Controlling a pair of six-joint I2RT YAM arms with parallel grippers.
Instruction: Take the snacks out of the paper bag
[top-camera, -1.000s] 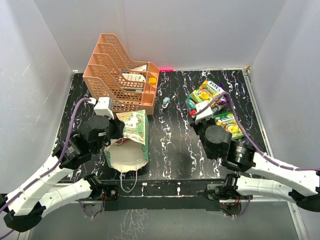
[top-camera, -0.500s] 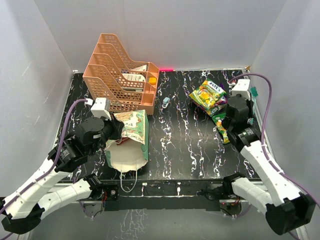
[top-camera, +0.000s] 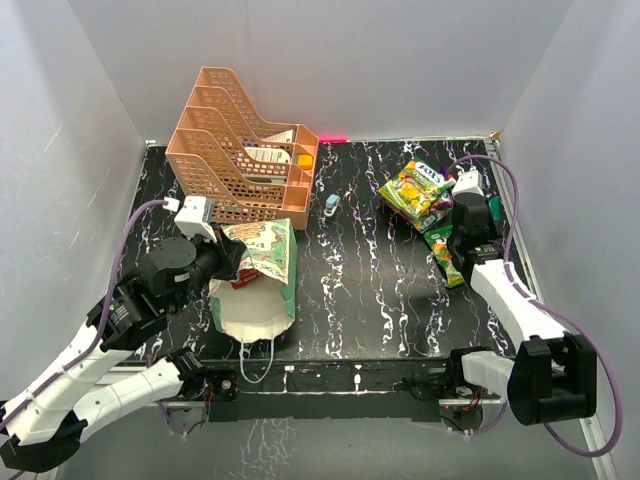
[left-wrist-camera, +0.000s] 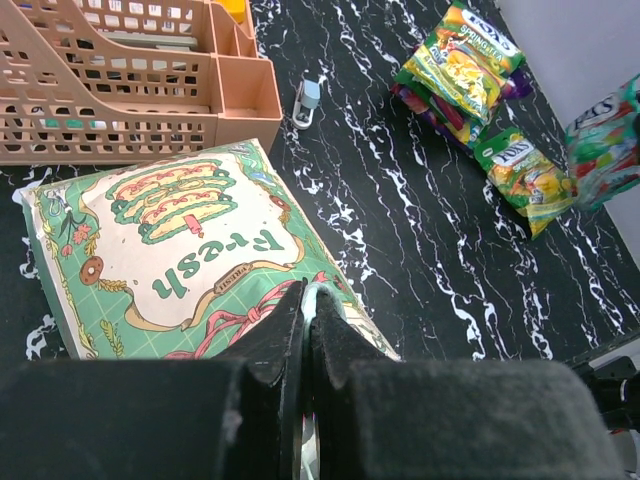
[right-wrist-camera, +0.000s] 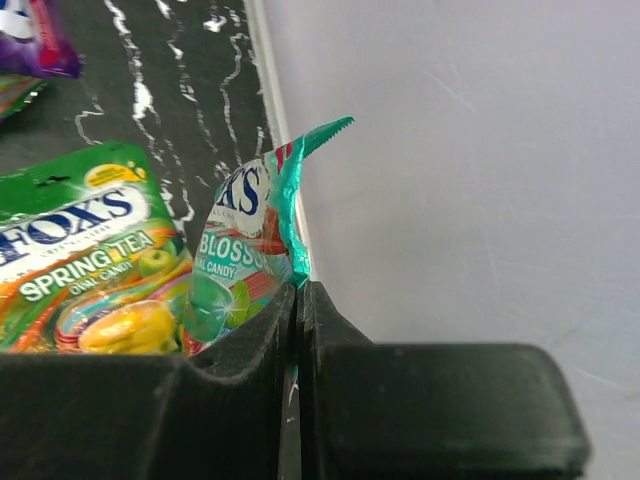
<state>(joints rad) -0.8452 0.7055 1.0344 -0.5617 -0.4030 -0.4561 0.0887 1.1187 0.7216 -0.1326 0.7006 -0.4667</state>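
The left end effector (left-wrist-camera: 305, 300) is gripping the rim of the paper bag (left-wrist-camera: 180, 250), its fingers pressed together with only the thin paper edge between them. The paper bag is lying tilted on its side toward the near-left corner of the black marbled surface (top-camera: 360, 280), just in front of the orange rack (top-camera: 240, 150), with its cream mouth facing the near edge and a white string handle (top-camera: 255, 362) hanging over that edge. The right end effector (right-wrist-camera: 298, 295) is pinching the teal packet (right-wrist-camera: 250, 240) by its lower part, fingers closed tight on the foil, and is holding it upright right beside the right edge of the surface, close to the white wall; whether the packet is touching the surface cannot be told. The other snacks are lying outside the bag toward the far-right corner: a yellow-green packet (top-camera: 418, 187) is resting on top of a purple packet (left-wrist-camera: 430, 108), and a Spring Tea packet (top-camera: 445, 250) is lying nearer the right edge, just beside the held one. A small pale blue-white object (top-camera: 332, 204) is sitting near the far edge, between the rack and the pile of snacks.
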